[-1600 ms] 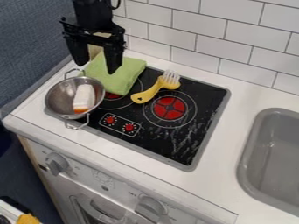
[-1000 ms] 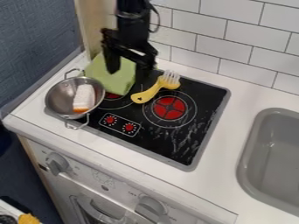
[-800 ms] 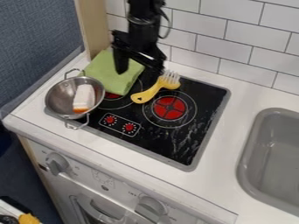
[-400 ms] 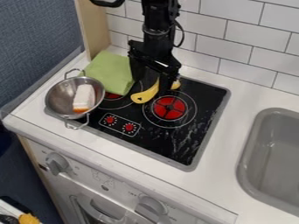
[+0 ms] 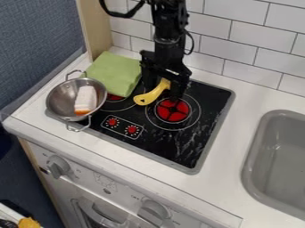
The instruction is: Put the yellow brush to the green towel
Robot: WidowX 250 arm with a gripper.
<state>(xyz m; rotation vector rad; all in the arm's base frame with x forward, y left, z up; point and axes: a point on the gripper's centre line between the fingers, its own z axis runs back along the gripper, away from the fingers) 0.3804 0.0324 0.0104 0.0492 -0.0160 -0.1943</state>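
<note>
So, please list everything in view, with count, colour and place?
Curved-handled brush: one, yellow, on stove
Folded towel: one, green, behind pan
Round metal pan: one, silver, stove's left
Oblong toy food: one, white-orange, in pan
Flat stove: one, black-red, on counter
Counter: one, white, around stove
Rectangular sink: one, grey, right
Oven knobs: two, grey, front
Tiled wall: one, white, back
Wall: one, blue, left
Wooden panel: one, tan, back left
Unclear item: one, yellow, lower left
Robot arm: one, black, top
Pincer: one, black, at brush
</note>
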